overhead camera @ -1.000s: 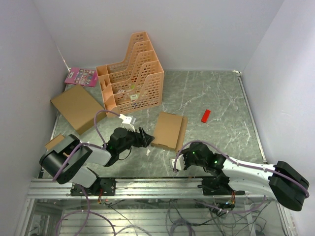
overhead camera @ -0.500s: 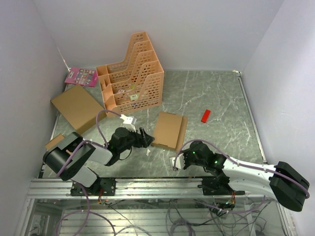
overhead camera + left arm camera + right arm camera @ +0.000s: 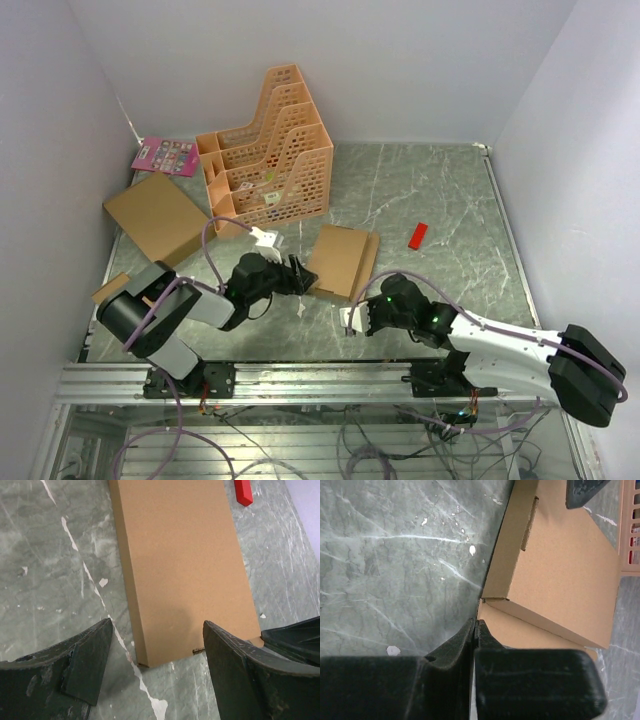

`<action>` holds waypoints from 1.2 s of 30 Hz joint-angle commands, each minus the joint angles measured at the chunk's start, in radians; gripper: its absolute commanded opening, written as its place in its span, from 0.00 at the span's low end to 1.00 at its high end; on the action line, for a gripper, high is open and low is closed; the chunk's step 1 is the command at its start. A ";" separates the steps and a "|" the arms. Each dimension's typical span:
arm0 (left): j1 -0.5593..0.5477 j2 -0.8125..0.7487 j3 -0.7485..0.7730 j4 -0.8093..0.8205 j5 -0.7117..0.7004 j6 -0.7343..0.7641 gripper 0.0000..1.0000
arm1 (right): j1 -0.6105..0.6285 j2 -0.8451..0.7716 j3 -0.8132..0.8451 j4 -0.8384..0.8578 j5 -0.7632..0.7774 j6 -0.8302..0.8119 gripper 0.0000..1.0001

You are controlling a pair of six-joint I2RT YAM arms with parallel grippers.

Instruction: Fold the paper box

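The paper box [image 3: 338, 260] is a shallow brown cardboard box lying flat mid-table, with one flap [image 3: 520, 630] spread on the table along its right side. My left gripper [image 3: 298, 272] is open at the box's near left end, and in the left wrist view its fingers [image 3: 85, 665] straddle the box's [image 3: 185, 565] short end without touching it. My right gripper [image 3: 358, 318] is shut, and its tips [image 3: 476, 624] rest at the flap's corner beside the box [image 3: 565, 565]. I see nothing between its jaws.
An orange file rack [image 3: 268, 150] stands behind the box. A larger flat cardboard box [image 3: 160, 215] and a pink card [image 3: 165, 155] lie at back left. A red block [image 3: 418, 236] lies to the right. A small cardboard piece [image 3: 112, 288] sits by the left arm.
My right gripper has closed fully and moved up and left to the box's near corner. The left gripper edged closer to the box and stayed open.
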 commanded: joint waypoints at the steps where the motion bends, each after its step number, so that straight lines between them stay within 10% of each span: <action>1: -0.007 0.028 0.052 -0.010 -0.044 0.055 0.83 | -0.008 0.014 0.040 -0.039 -0.023 0.047 0.00; 19: -0.006 0.116 0.097 -0.043 -0.047 0.085 0.76 | -0.105 0.114 0.165 -0.218 -0.115 0.069 0.00; 26: -0.006 0.082 0.088 -0.038 -0.055 0.089 0.77 | -0.093 0.109 0.140 -0.240 -0.130 -0.037 0.36; 36: -0.007 0.063 0.078 -0.031 -0.056 0.092 0.77 | -0.049 0.145 0.068 -0.090 -0.071 -0.032 0.45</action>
